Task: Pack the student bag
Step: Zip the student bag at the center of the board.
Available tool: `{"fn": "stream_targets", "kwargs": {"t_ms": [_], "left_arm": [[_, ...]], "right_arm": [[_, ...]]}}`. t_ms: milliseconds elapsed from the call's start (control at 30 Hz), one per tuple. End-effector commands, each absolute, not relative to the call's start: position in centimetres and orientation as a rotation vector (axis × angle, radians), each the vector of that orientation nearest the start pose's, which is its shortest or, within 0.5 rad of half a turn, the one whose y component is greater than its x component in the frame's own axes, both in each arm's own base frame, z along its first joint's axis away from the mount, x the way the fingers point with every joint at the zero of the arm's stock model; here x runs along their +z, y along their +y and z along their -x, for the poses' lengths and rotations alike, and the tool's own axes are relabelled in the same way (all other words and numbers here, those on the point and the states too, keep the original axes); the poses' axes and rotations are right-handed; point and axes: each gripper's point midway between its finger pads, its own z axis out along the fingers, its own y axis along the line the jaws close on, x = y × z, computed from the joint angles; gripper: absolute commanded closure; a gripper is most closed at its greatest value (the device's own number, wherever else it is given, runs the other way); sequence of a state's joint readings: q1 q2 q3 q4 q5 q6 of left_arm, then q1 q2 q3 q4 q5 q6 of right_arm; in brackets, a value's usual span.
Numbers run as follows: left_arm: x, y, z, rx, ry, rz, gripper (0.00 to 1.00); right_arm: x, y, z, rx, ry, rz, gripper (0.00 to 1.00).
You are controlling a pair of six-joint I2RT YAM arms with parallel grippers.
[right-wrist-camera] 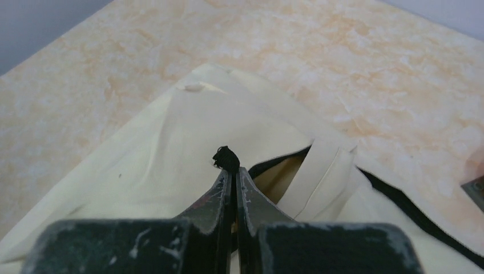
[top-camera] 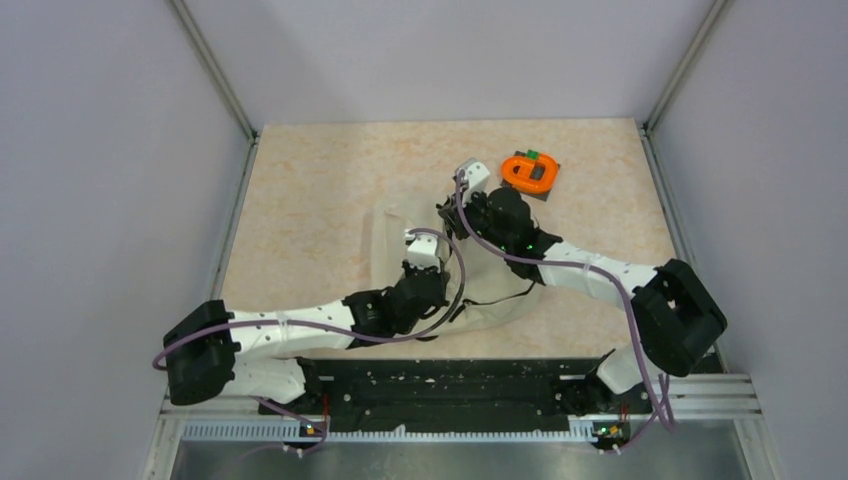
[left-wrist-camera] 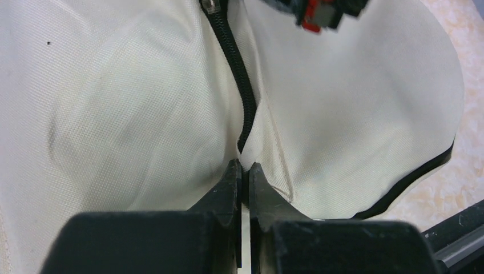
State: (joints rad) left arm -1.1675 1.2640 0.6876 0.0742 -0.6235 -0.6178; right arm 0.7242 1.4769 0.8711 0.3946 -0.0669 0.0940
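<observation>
student bag (top-camera: pixel 392 240) flat mid-table under both arms | zipper (left-wrist-camera: pixel 237 85) runs straight away from left gripper (left-wrist-camera: pixel 242 171), jaws pinched on bag fabric at its near end | right gripper (right-wrist-camera: pixel 233 171) clamped on zipper pull (right-wrist-camera: pixel 225 157) at far end, nearer the opening

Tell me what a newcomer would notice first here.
Both arms meet over the cream student bag at mid-table. The left gripper is pinched on its fabric at the foot of the black zipper, the right gripper on a small black tab. A bright orange object sits beyond it, far right.
</observation>
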Motion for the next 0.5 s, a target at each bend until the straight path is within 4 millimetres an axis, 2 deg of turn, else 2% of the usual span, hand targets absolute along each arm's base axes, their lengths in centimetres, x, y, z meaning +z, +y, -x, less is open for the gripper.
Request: {"fn": "stream_targets", "kwargs": {"t_ms": [0, 133, 267, 467], "left_arm": [[9.4, -29.2, -17.9, -0.501, 2.187, -0.349, 1.0], [9.3, -28.9, -17.6, -0.501, 2.194, -0.365, 1.0], [9.0, -28.7, -17.1, -0.505, 2.208, -0.404, 1.0], [9.1, -28.7, -16.7, -0.519, 2.203, -0.445, 1.0]], "right_arm": [[28.7, 31.7, -38.7, 0.55, 1.453, 0.486, 1.0], [28.3, 31.1, -40.4, 0.539, 1.47, 0.474, 1.0], [27.9, 31.4, -42.2, 0.56, 1.507, 0.504, 1.0], [24.5, 31.3, -45.6, 0.583, 1.616, 0.542, 1.0]]}}
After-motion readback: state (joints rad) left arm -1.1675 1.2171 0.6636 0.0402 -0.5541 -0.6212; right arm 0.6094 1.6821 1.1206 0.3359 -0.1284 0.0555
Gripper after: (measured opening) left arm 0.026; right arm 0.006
